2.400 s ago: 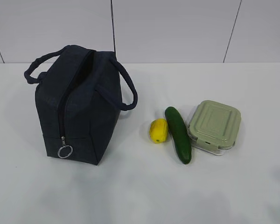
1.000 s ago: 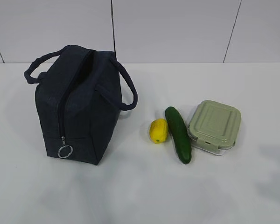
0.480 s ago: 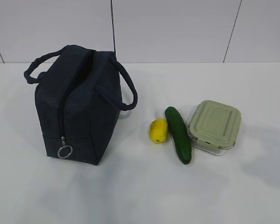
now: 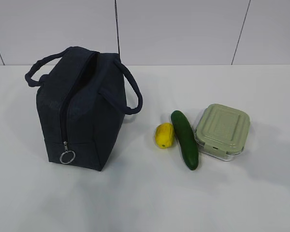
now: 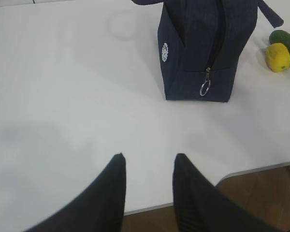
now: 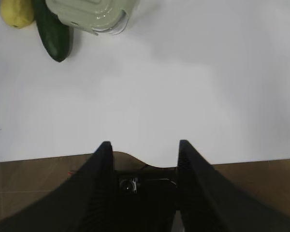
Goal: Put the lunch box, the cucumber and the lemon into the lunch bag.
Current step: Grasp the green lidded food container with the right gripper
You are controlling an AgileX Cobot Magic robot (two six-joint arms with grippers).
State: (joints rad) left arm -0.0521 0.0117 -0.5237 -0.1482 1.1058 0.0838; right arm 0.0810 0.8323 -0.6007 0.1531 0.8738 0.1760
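Note:
The dark navy lunch bag (image 4: pixel 82 108) stands upright on the left of the white table, its top gaping and a silver ring pull (image 4: pixel 67 157) low on its end; it also shows at the top of the left wrist view (image 5: pixel 205 48). To its right lie the yellow lemon (image 4: pixel 164 135), the dark green cucumber (image 4: pixel 184 139) and the lunch box (image 4: pixel 222 130) with its sage-green lid. My left gripper (image 5: pixel 147 159) hangs open and empty near the table's front edge. My right gripper (image 6: pixel 144 145) is open and empty too, well short of the lunch box (image 6: pixel 89 14). Neither arm appears in the exterior view.
The table's front edge (image 5: pixel 251 169) and brown floor show below both grippers. A pale tiled wall (image 4: pixel 183 29) rises behind the table. A soft shadow lies on the table at the right (image 4: pixel 280 159).
The objects have not moved. The shadow at the right of the table has spread inward toward the lunch box.

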